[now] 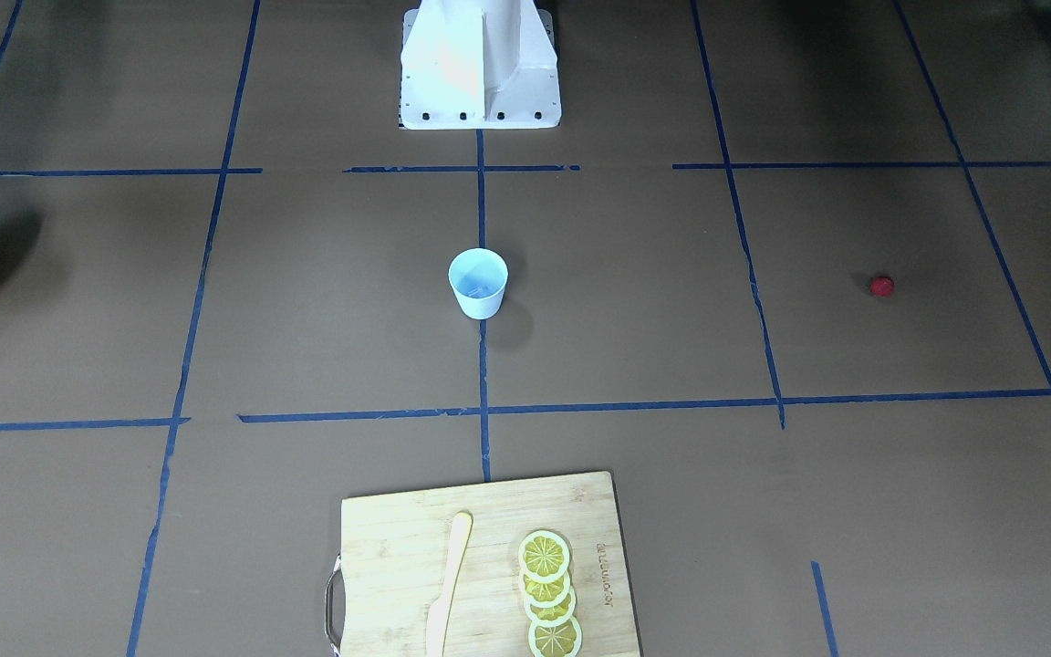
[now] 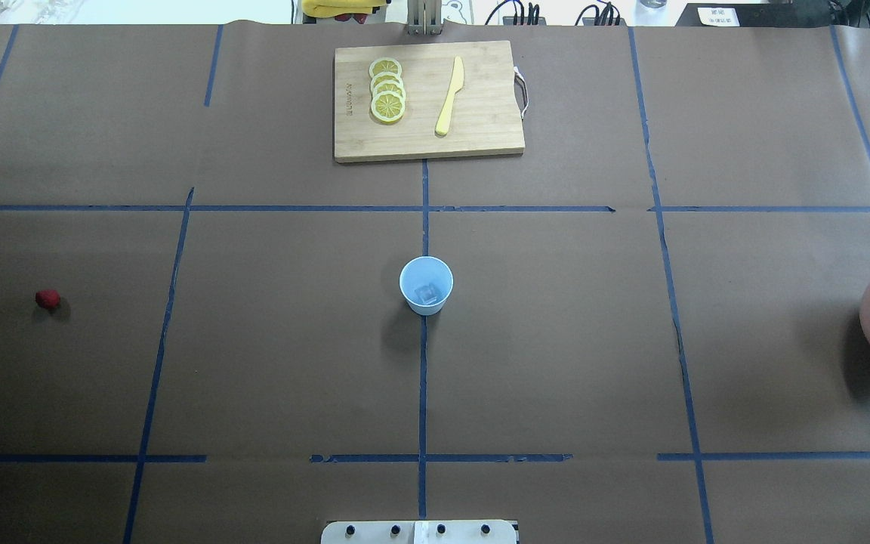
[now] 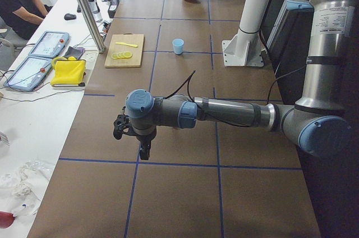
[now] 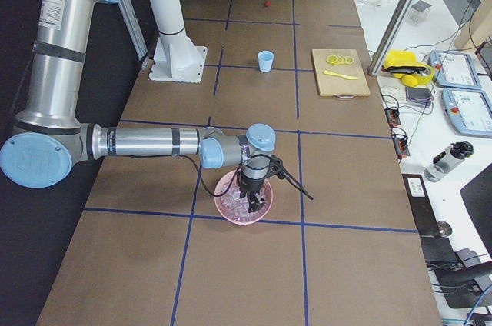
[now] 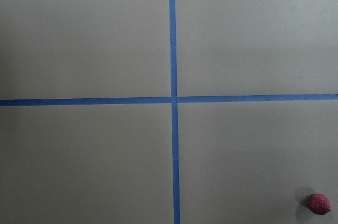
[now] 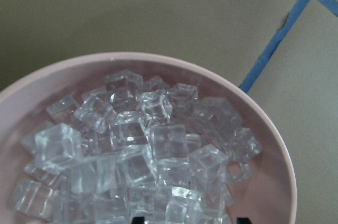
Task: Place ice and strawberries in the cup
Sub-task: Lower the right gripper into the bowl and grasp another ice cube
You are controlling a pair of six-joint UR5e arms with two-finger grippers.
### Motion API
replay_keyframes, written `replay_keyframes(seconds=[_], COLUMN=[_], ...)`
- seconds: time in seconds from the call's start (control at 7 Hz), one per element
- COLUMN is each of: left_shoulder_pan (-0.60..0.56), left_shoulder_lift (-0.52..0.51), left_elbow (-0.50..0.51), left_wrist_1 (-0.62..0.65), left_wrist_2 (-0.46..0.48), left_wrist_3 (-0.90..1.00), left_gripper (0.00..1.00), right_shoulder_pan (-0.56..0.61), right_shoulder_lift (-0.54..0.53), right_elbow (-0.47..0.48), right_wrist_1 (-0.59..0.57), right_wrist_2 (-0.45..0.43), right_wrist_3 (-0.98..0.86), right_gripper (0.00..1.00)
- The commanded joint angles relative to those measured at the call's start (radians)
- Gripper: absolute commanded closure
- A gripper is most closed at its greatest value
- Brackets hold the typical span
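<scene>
Right gripper [image 4: 253, 197] low over round pink bowl [image 6: 274, 129], clear ice cubes [image 6: 153, 166] directly beneath. Fingertips [image 6: 138, 219] spread wide, nothing visibly gripped. Left gripper [image 3: 144, 151] hangs above brown table [image 3: 185, 182]; can't tell its opening. Small red strawberry [image 5: 319, 203] lies near it, apart. Pale-blue tapered cup [image 2: 426, 283], one cube inside, well apart from both.

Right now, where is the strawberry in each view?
Front-facing: strawberry right of centre.
Overhead: strawberry far left.
Exterior left: not seen.
Exterior right: strawberry near top, beyond cup.
Left wrist: strawberry bottom-right corner.
Right wrist: absent.
Shared landmark: cup.
</scene>
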Motion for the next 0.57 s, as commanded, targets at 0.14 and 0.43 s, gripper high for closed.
replay_keyframes(seconds=[0.14,0.43], left_shoulder_pan=[0.000,0.000], left_shoulder_lift=[0.000,0.002], left_elbow=[-0.007,-0.007], left_wrist_1=[0.000,0.002], left_wrist_2=[0.000,0.000], left_wrist_3=[0.000,0.000], left_gripper=[0.00,0.00], right_shoulder_pan=[-0.014,-0.014], right_shoulder_lift=[0.005,0.010], right_elbow=[-0.011,-0.015], right_wrist_1=[-0.001,-0.001], right_wrist_2=[-0.006,-0.008], right_wrist_3=[0.001,0.000], right_gripper=[0.35,0.39])
